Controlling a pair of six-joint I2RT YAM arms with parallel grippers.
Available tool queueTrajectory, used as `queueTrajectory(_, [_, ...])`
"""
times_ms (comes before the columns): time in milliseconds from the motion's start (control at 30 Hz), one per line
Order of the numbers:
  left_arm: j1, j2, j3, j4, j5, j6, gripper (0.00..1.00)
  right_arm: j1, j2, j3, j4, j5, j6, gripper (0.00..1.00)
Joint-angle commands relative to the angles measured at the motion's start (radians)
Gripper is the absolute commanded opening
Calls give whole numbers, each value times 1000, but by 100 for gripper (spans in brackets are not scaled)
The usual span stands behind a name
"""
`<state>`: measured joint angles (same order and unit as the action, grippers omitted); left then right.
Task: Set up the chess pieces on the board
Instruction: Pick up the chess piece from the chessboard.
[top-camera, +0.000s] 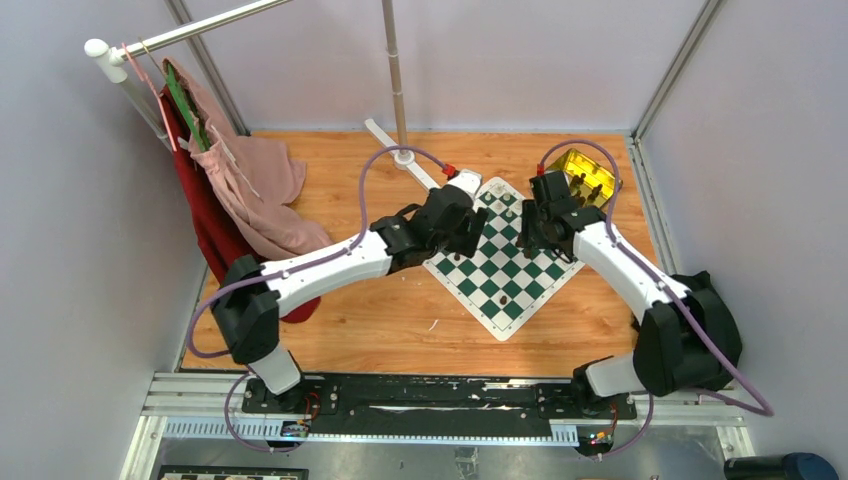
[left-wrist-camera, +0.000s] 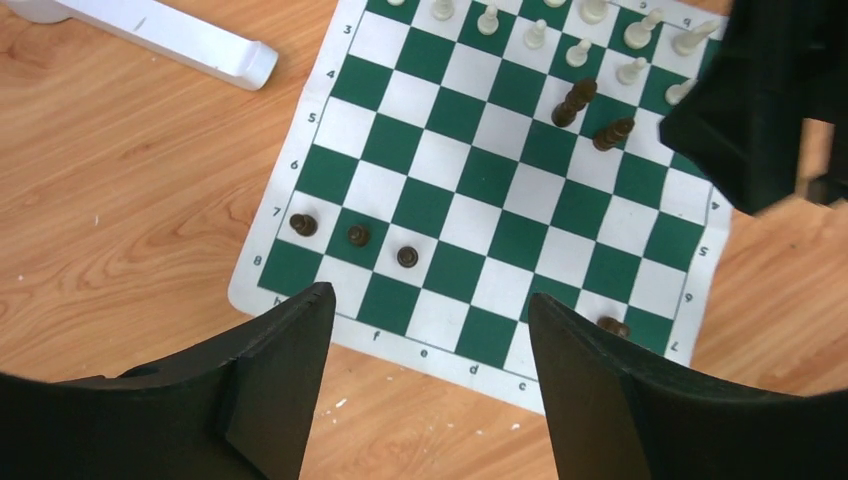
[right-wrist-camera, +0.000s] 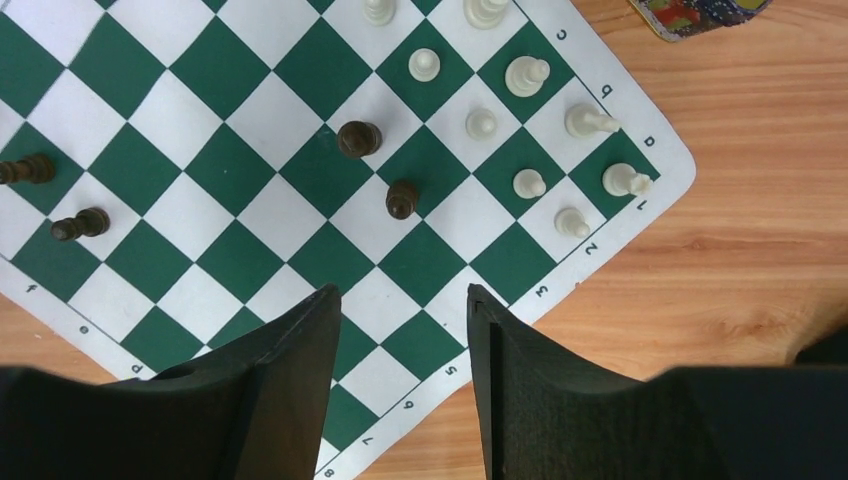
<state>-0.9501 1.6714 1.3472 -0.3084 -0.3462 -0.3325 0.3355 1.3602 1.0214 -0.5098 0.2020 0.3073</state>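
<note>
The green and white board (top-camera: 470, 270) lies turned like a diamond on the wooden table. In the left wrist view three dark brown pawns (left-wrist-camera: 358, 235) stand in a row near the board's (left-wrist-camera: 470, 190) close corner, and two taller dark pieces (left-wrist-camera: 575, 100) stand mid-board. Cream pieces (left-wrist-camera: 535, 35) are grouped at the far side. My left gripper (left-wrist-camera: 430, 296) hovers open over the board's far left edge, holding nothing. In the right wrist view two dark pieces (right-wrist-camera: 358, 138) stand beside several cream pieces (right-wrist-camera: 528, 183). My right gripper (right-wrist-camera: 401, 290) is open and empty above the board's (right-wrist-camera: 250, 120) border.
A shiny gold tin (top-camera: 580, 175) sits beyond the board's right corner. A white stand foot (top-camera: 405, 155) with its pole stands behind the board. Pink and red clothes (top-camera: 240, 190) hang on a rack at the left. My right arm (left-wrist-camera: 770, 100) shows in the left wrist view.
</note>
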Motion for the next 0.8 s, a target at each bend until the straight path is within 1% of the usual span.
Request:
queueTrajectory(0, [-7,-120,-71,-23,-17,-17,79,1,78,66,9,1,-60,56])
queueTrajectory(133, [-9,-209,-133,-15,-25,-37,84,0,153,105,28,10,-91,57])
queueTrajectory(300, [-8,-272,-191,3,-27,-49,84,-8,216,131,71,6,-134,57])
queueTrajectory(567, [-9,-267,-195,8,-41,-35,84,-28,309,175,101,-17,-170,56])
queueTrajectory(767, [-9,-246,-172,7,-51,-15,84,-46,369,201,114,-44,-174,54])
